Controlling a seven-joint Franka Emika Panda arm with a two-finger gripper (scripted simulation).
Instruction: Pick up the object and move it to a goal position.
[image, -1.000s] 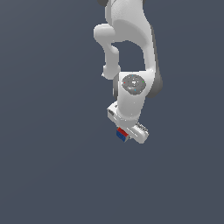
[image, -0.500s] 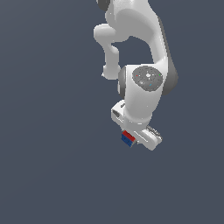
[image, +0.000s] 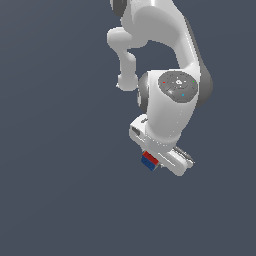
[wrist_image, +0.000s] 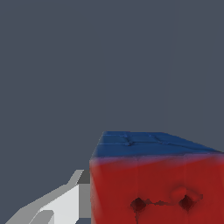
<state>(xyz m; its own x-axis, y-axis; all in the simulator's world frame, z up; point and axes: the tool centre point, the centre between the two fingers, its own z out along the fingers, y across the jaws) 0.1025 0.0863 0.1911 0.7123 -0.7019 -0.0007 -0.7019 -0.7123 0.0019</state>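
Note:
The object (image: 149, 161) is a tiny cube with a red face and a blue face, tucked under the white hand of the arm in the exterior view. My gripper (image: 152, 163) is shut on it and holds it up against the plain grey background. In the wrist view the object (wrist_image: 153, 179) fills the lower part of the picture, red face toward the camera and blue face above it. One white finger (wrist_image: 61, 203) presses against its side; the other finger is out of the picture.
The white arm (image: 170, 95) reaches in from the top of the exterior view. Everything around it is uniform grey-blue ground (image: 60, 190) with no other object and no visible goal marker.
The arm has swung toward the exterior view's right and come closer to the camera, carrying the cube along in the shut gripper.

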